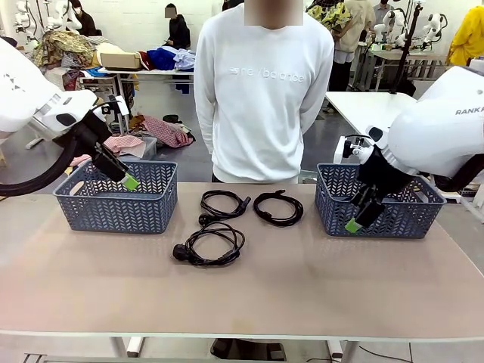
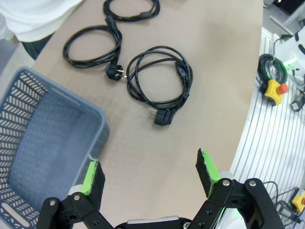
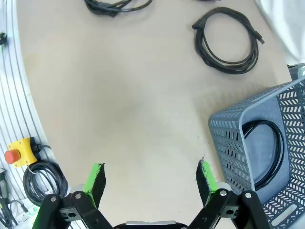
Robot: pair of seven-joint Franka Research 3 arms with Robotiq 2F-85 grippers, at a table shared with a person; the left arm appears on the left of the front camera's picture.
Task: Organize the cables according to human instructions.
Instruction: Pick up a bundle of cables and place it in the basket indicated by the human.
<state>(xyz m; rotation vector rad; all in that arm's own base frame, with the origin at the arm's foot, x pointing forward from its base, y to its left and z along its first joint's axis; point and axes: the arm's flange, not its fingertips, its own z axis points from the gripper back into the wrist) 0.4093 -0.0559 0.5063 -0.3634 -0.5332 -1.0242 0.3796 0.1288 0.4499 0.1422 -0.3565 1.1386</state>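
Left gripper [image 1: 130,182]: jaws spread wide, nothing between the green pads [image 2: 93,176]. Hovers by the right end of the left basket [image 1: 113,208], above its rim.

Right gripper [image 1: 353,224]: likewise fully spread, grips nothing. Hangs in front of the near-left corner of the right basket [image 1: 408,215], over bare table [image 1: 302,287].

Cables [image 1: 227,214] — 4 coils counted. 3 lie on the table between the 2 baskets:
- back-left coil [image 1: 223,206] and back-right coil [image 1: 277,209] side by side, not touching
- front coil [image 1: 212,244] just nearer the robot than the back-left one, plug pointing toward the left basket

4th coil [image 3: 281,151] sits inside the right basket, on its floor.

Human [image 1: 261,98] stands at the far edge, centred behind the coils — arms drawn behind the back.
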